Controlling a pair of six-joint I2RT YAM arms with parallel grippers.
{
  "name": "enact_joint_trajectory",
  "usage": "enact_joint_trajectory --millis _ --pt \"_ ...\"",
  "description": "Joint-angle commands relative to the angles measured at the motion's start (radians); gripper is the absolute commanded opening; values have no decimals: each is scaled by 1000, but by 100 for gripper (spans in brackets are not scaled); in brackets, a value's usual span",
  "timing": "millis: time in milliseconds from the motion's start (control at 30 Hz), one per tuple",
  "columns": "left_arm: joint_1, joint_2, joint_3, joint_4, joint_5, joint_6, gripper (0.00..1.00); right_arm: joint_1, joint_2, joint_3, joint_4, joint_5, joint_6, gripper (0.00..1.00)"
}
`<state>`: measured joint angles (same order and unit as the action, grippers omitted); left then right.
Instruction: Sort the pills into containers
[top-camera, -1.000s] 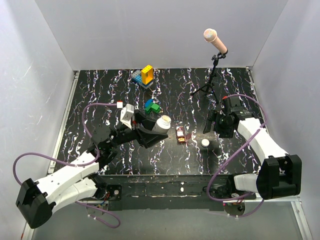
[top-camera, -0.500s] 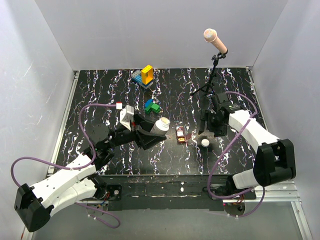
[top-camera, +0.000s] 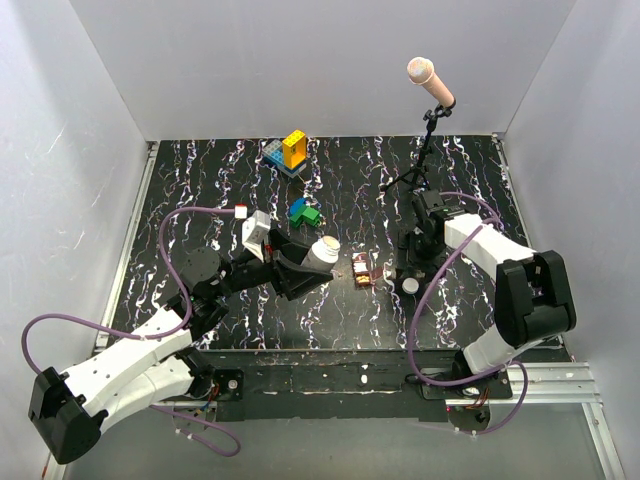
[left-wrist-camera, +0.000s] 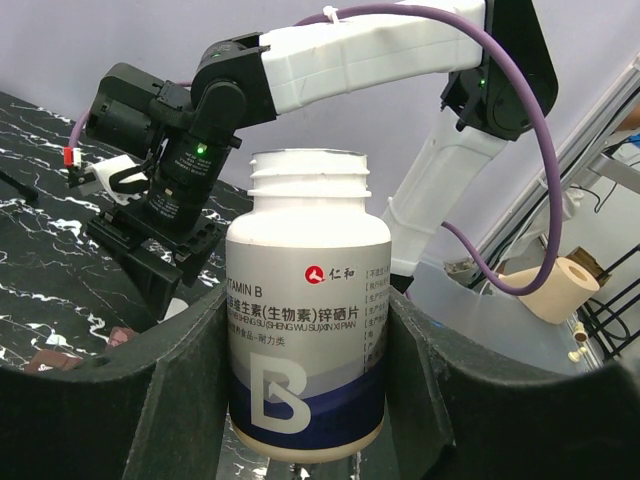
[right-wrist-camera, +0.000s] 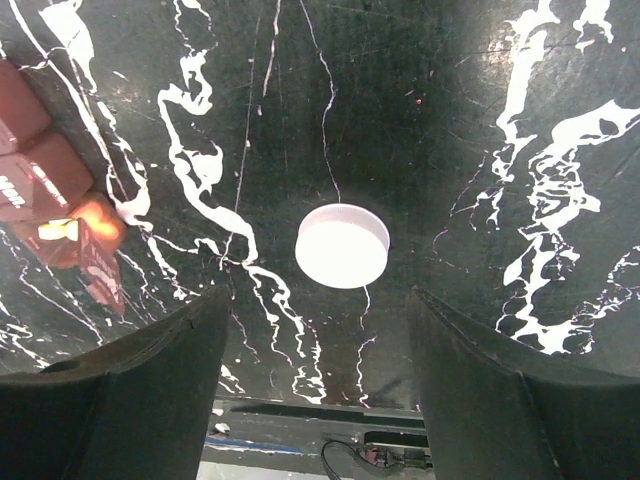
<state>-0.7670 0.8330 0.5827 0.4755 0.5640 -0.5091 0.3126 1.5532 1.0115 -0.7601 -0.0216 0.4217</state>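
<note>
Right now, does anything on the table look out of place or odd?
The white cap lies loose on the table beneath the open right claw, while the left claw grips the bottle with its mouth uncovered. I see nothing spilled or broken.

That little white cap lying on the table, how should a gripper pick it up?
Probably by its round side wall, from straight above: the cap lies flat and low, so only opposite edges offer a hold. The open right gripper hangs over it.
</note>
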Motion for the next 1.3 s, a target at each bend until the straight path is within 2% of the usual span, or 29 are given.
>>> enact_joint_trajectory --millis 0,367,800,967,1267 --pt "6 -23 34 -6 -13 6 0 3 25 -4 11 15 6 74" --pt "6 -34 32 -17 -23 1 0 5 93 -17 33 61 -3 68" --pt "6 -44 34 -43 -26 4 0 3 142 -22 61 38 -11 56" --pt "6 -51 34 -52 -30 7 0 6 137 -22 56 34 -11 47" --pt "6 -54 34 -67 -33 12 0 8 94 -8 24 37 -14 21"
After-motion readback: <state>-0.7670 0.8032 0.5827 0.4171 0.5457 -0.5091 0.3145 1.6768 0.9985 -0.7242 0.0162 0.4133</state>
